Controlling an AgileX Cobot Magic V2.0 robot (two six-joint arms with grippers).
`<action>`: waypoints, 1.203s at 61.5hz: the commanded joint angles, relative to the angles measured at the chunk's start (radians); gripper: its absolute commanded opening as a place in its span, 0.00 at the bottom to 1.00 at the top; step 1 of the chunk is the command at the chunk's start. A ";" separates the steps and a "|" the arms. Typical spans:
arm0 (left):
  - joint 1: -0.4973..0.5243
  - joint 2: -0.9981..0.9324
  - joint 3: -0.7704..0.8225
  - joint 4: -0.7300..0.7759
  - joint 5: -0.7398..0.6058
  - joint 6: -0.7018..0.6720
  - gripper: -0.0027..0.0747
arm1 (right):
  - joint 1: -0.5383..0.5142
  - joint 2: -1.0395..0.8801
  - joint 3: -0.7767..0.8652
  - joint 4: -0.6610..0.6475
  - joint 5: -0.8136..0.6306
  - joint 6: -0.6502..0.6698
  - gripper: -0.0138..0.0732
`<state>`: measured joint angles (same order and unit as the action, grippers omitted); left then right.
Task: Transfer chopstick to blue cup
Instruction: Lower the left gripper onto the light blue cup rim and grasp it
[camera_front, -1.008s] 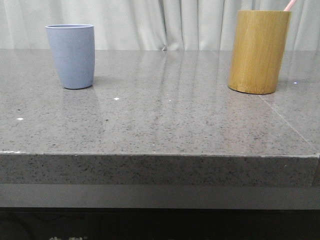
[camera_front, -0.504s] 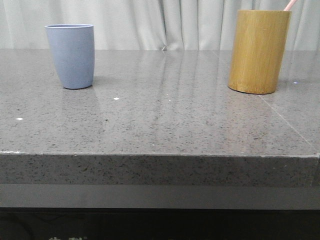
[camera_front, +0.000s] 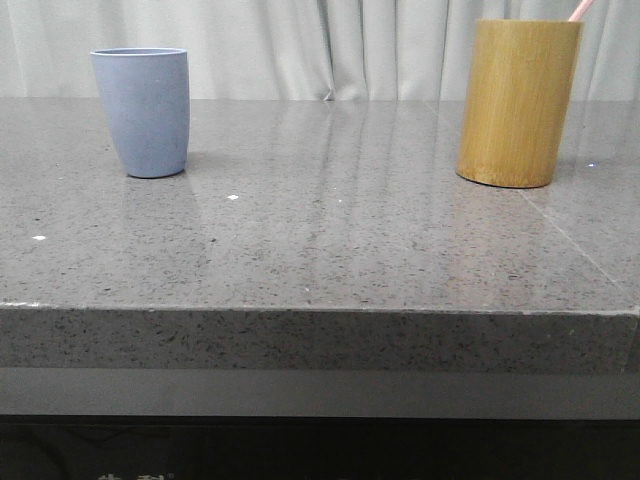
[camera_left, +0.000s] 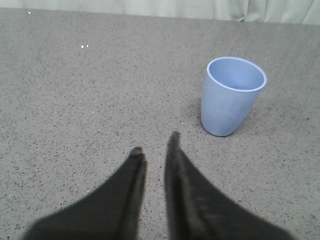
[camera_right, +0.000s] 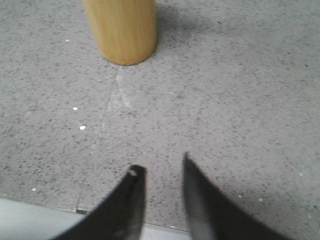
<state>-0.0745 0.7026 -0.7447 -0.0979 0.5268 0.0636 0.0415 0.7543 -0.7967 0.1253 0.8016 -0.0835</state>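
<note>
The blue cup (camera_front: 142, 112) stands upright at the table's far left, and its inside is bare in the left wrist view (camera_left: 231, 97). Only the pink tip of the chopstick (camera_front: 580, 9) shows, sticking out of the tall bamboo holder (camera_front: 518, 103) at the far right. My left gripper (camera_left: 155, 145) hovers over bare table a short way from the blue cup, open by a narrow gap, nothing between its fingers. My right gripper (camera_right: 161, 164) is open over the table near its front edge, with the bamboo holder (camera_right: 121, 30) ahead of it.
The grey speckled stone table (camera_front: 330, 240) has a seam running near the holder (camera_right: 112, 95). Its front edge (camera_right: 30, 220) lies just under the right gripper. Pale curtains (camera_front: 330, 45) hang behind the table.
</note>
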 joint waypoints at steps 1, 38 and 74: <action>-0.001 0.030 -0.043 -0.006 -0.100 0.004 0.60 | 0.004 0.001 -0.034 0.049 -0.056 -0.042 0.71; -0.154 0.584 -0.577 0.019 0.170 0.007 0.63 | 0.004 0.001 -0.034 0.056 -0.041 -0.053 0.82; -0.154 1.074 -1.142 0.019 0.584 0.007 0.63 | 0.004 0.001 -0.034 0.056 -0.041 -0.053 0.82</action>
<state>-0.2213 1.7742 -1.8032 -0.0745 1.0950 0.0702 0.0415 0.7543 -0.7967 0.1683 0.8133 -0.1212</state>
